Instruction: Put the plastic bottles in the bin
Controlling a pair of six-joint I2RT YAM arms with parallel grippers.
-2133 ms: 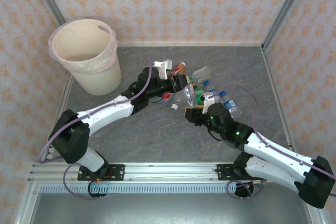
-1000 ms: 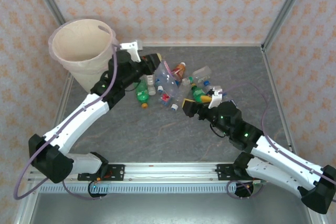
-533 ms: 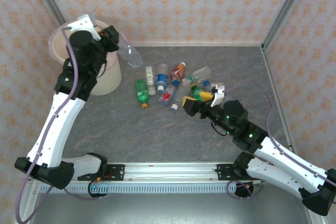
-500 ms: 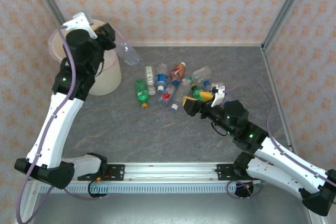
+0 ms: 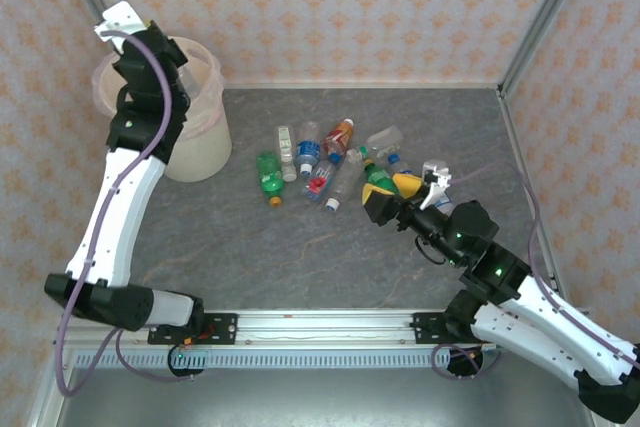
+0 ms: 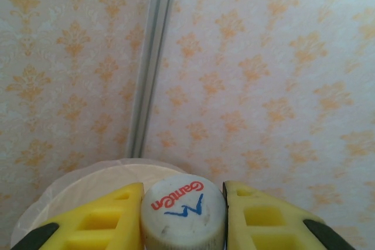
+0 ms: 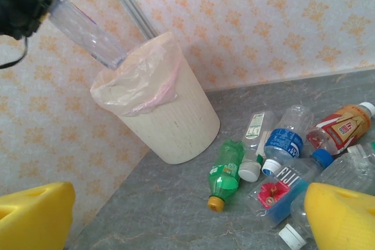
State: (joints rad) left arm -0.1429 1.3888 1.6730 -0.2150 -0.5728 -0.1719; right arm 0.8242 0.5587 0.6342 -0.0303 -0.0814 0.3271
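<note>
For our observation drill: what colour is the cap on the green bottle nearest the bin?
Orange cap, clearest in the right wrist view.

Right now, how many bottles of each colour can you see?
Green bottles: 2
Orange bottle: 1
Clear bottles: at least 7, one held above the bin
Total: at least 10; others may be hidden under the right gripper

Grey marbled table point(image 5: 250, 247), cream bin point(image 5: 200, 152) at far left, plastic bottles point(image 5: 308, 152) scattered mid-table
</note>
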